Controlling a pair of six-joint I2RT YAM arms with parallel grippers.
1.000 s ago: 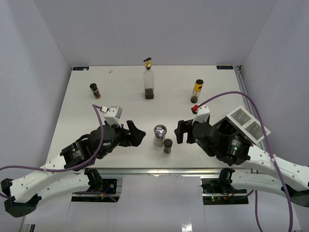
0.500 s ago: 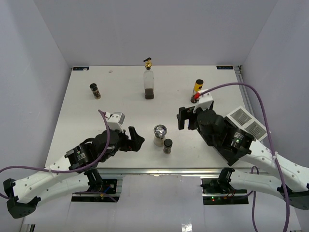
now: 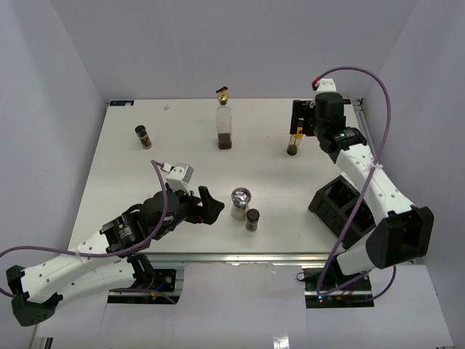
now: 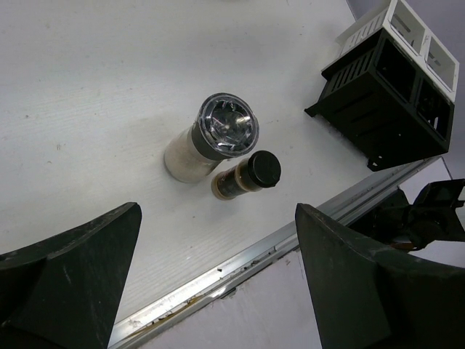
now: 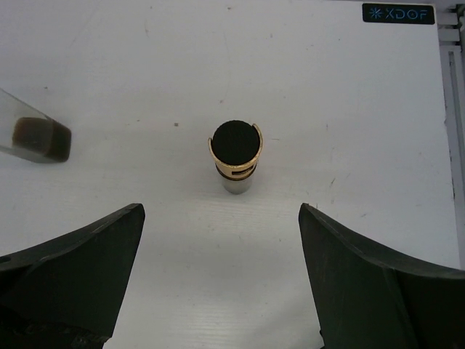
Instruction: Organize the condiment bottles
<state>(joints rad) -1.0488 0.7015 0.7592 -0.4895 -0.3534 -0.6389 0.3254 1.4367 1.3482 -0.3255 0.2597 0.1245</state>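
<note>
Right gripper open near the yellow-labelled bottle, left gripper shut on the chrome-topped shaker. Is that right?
Not quite. The left gripper is open and holds nothing: the left wrist view shows the chrome-topped shaker standing free ahead of its fingers. The right gripper is open near the yellow-labelled bottle, as you said.
</note>
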